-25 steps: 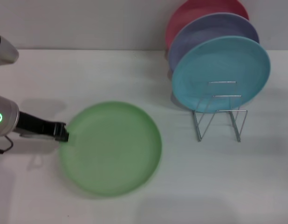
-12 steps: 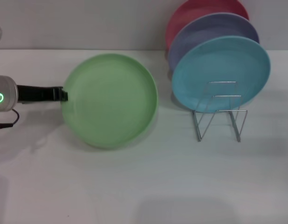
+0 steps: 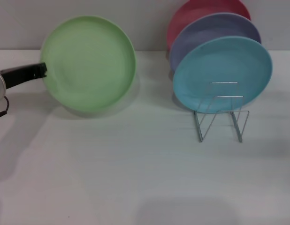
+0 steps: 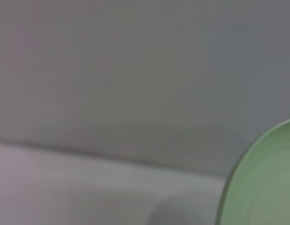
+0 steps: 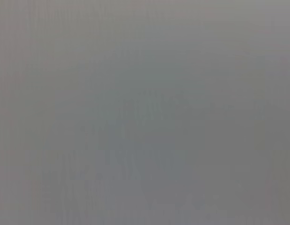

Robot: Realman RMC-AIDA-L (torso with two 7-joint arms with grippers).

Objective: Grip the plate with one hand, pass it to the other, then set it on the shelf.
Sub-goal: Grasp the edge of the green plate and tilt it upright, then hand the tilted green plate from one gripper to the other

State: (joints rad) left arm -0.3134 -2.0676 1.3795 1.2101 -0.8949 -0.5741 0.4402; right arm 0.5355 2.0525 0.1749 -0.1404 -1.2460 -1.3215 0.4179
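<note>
The light green plate (image 3: 88,63) is held up off the table at the left, tilted partway up with its face toward me. My left gripper (image 3: 43,70) is shut on the plate's left rim, with its black fingers reaching in from the left edge. The plate's rim also shows in the left wrist view (image 4: 264,183). The silver wire shelf (image 3: 220,115) stands on the table at the right, its front loops bare. My right gripper is out of view; the right wrist view shows only plain grey.
A turquoise plate (image 3: 222,72), a lavender plate (image 3: 206,33) and a pink plate (image 3: 196,11) stand upright in the back of the shelf. The white table (image 3: 135,178) stretches in front, with a grey wall behind.
My left gripper has lifted the green plate off the table, up and to the left, and tilted it partway up from flat.
</note>
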